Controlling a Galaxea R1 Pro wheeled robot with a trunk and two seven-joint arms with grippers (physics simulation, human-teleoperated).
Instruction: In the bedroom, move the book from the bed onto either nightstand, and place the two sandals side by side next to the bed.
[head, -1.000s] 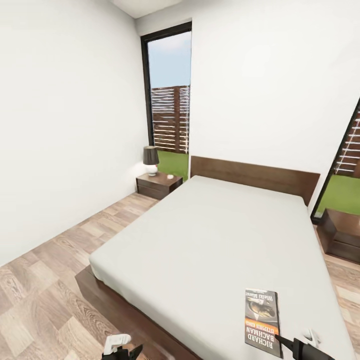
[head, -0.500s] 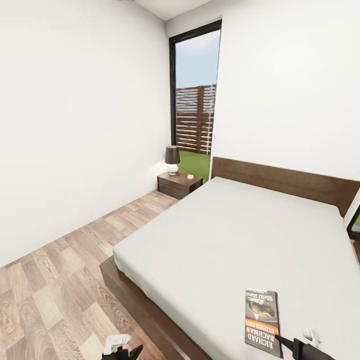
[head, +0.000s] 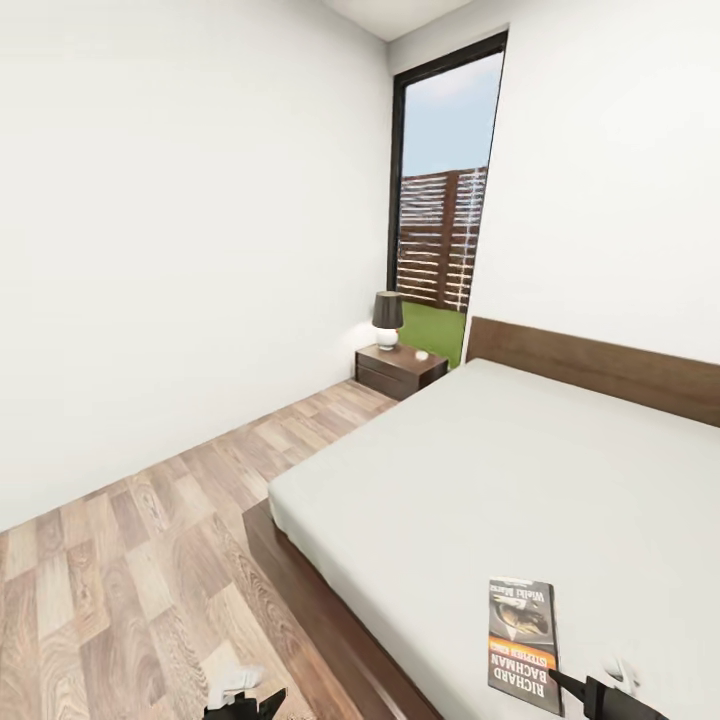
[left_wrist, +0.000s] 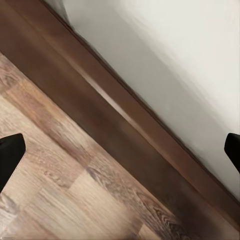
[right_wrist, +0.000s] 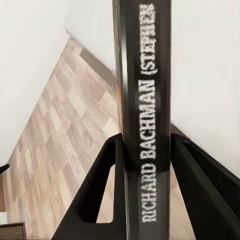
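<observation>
So the whole view swings over to the left compared with a second ago: the window, lamp and nightstand all slide toward the right of the head view, and the second nightstand drops out of the picture. That's the camera turning, nothing in the room shifts. The book (head: 523, 646) sits at the same spot in the view, pinched at its lower edge by the right tool (head: 585, 693), above the pale mattress of the bed (head: 480, 480). The right wrist view shows the spine clamped tight between both fingers (right_wrist: 100, 190). The left tool (head: 245, 703) is spread wide over the wood floor (head: 130, 560) beside the bed frame, nothing in it. The nightstand (head: 400, 370) stands by the headboard, carrying a lamp (head: 387, 318).
</observation>
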